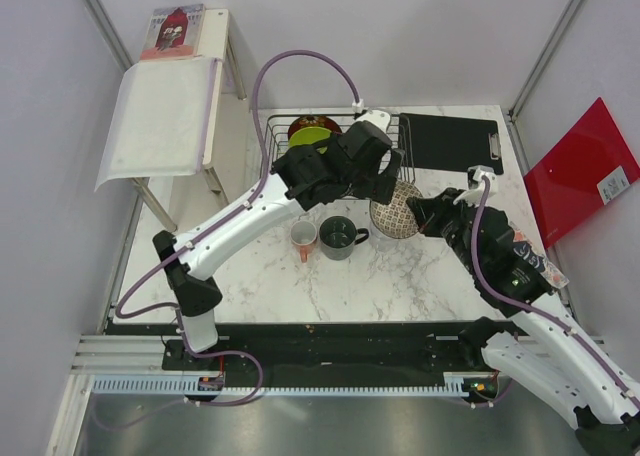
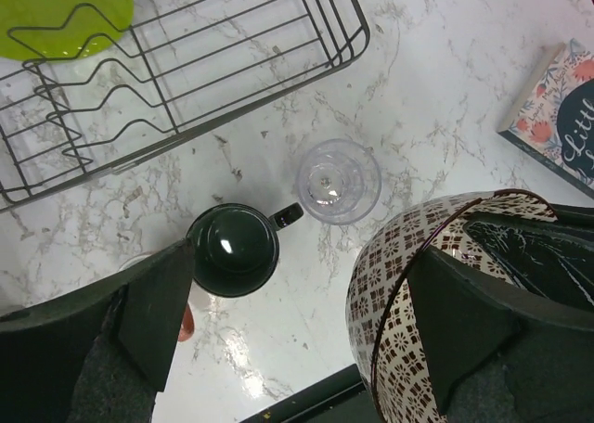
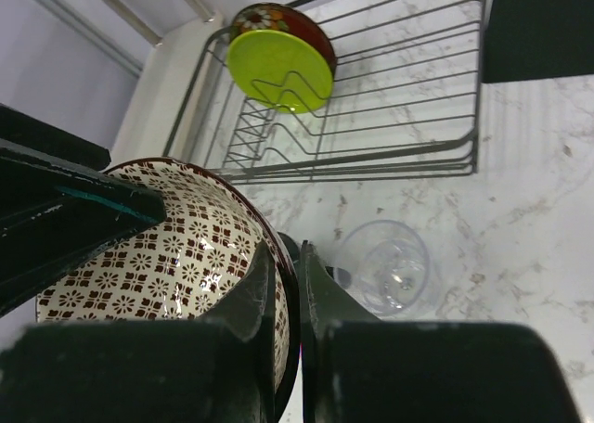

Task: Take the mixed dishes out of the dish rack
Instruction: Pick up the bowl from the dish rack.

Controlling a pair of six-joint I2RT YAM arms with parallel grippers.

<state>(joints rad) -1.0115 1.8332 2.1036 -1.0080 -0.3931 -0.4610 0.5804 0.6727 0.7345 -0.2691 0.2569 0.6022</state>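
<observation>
The small patterned bowl (image 3: 158, 247), white with dark red motifs, hangs tilted above the marble, and my right gripper (image 3: 297, 284) is shut on its rim. In the top view the bowl (image 1: 393, 218) lies between both grippers. My left gripper (image 2: 306, 321) is open wide, and its right finger (image 2: 464, 321) sits inside the bowl (image 2: 399, 284). The dark grey mug (image 2: 232, 249), the clear glass (image 2: 338, 180) and the orange-red cup (image 1: 304, 238) stand on the table. The dish rack (image 1: 280, 161) holds the lime-green plate (image 3: 278, 69) and the dark red bowl (image 3: 278, 19) upright.
A black clipboard (image 1: 450, 141) lies right of the rack. A book (image 2: 561, 108) lies on the marble beyond the bowl. A red folder (image 1: 580, 171) leans at the right wall, and a white shelf stand (image 1: 165, 116) stands at the back left.
</observation>
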